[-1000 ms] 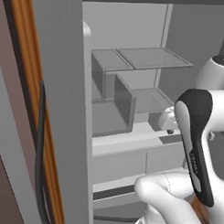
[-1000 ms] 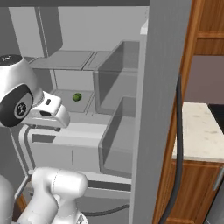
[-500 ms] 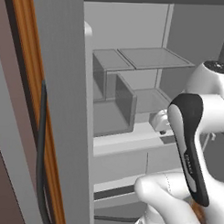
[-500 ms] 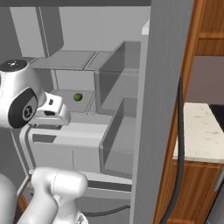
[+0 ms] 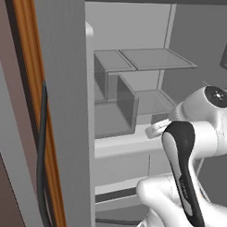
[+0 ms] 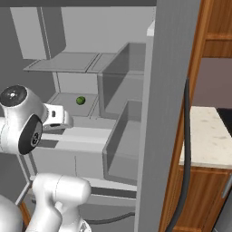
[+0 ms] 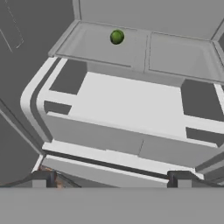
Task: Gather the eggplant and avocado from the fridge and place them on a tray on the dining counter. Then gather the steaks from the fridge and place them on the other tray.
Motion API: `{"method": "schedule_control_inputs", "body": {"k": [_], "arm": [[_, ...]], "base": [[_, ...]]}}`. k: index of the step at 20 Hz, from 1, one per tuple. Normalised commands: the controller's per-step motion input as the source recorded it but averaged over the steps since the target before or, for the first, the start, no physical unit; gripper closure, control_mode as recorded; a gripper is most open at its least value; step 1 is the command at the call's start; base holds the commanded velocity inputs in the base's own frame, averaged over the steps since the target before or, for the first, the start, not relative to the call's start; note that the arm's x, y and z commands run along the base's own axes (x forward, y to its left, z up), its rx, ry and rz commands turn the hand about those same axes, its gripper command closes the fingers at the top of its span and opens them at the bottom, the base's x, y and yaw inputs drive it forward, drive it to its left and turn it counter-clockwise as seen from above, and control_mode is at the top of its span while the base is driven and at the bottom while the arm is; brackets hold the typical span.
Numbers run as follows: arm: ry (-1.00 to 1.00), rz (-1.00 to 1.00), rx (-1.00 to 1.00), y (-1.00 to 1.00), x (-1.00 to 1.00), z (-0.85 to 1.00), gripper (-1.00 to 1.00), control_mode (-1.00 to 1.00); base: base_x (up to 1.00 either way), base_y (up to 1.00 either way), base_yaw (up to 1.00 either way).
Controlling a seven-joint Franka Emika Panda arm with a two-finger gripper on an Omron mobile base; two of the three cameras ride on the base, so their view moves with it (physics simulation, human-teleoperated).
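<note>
the fridge (image 6: 156,113) stands with its doors swung wide, which is why its grey shelves and door bins face the base cameras from both sides. the avocado (image 7: 117,36) sits alone on a lower shelf (image 7: 100,46) toward the back wall, left of that shelf's dividing seam in the hand view, and in the right base view it shows as a small green ball (image 6: 80,100) just past the white hand. the pincer (image 7: 109,178) hangs outside the shelf front with its jaws spread fully apart and nothing between them, well short of the fruit; the hand seems tilted down and forward so the camera looks along the reach line into the compartment, likely to line up an approach. the avocado looks nearly round from here, so its long axis and the way its narrow end points cannot be told. no eggplant or steaks can be made out on the shelves in view.
</note>
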Motion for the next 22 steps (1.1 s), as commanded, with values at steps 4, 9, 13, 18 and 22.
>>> {"method": "schedule_control_inputs", "body": {"k": [4, 9, 13, 18, 22], "arm": [[-0.32, 0.0, 0.0, 0.24, 0.3, 0.0, -1.0, -1.0], [-0.21, 0.0, 0.03, 0.27, 0.38, 0.0, -1.0, -1.0], [-0.19, 0.0, 0.09, 0.08, 0.22, 0.0, -1.0, -1.0], [-0.13, 0.0, 0.07, 0.07, 0.31, 0.0, -1.0, -1.0], [-0.03, -0.04, 0.06, 0.0, 0.35, 0.0, -1.0, -1.0]], "base": [[0.0, 0.0, 0.0], [0.0, 0.0, 0.0], [0.0, 0.0, 0.0], [0.0, 0.0, 0.0], [0.0, 0.0, 0.0]]}}
